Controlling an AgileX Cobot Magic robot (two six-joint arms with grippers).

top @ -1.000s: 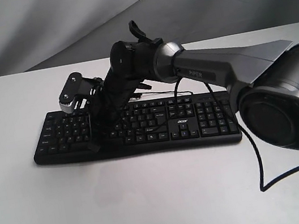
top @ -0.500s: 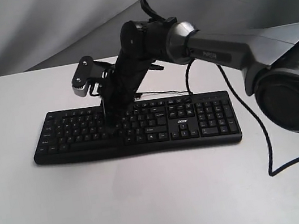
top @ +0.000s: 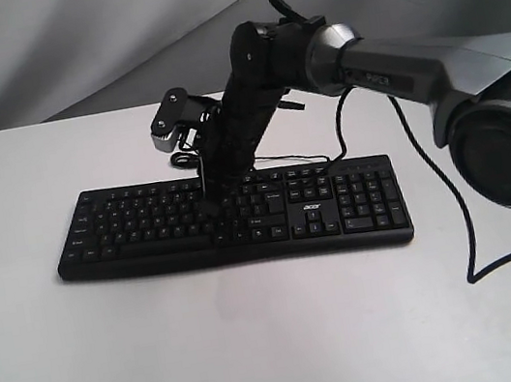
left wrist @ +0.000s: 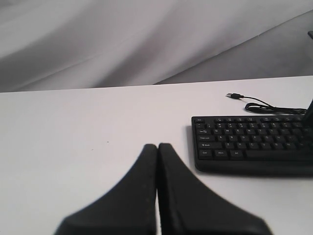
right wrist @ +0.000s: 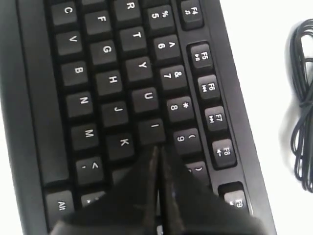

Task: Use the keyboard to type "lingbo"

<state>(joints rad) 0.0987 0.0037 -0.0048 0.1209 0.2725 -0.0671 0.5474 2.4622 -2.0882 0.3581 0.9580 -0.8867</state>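
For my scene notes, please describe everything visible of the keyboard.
The keyboard is long, flat, black and plastic-looking, with white key legends, a number pad and a white acer logo. It lies flat on the white table. Its thin black cable lies loose behind it, plug unconnected. The shut right gripper points down near its I key; contact is unclear.

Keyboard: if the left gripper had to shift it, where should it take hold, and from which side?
Probably the short end of the keyboard that faces the left gripper, coming from that side: it lies flat, that end is free, and the shut right gripper sits over the middle keys.
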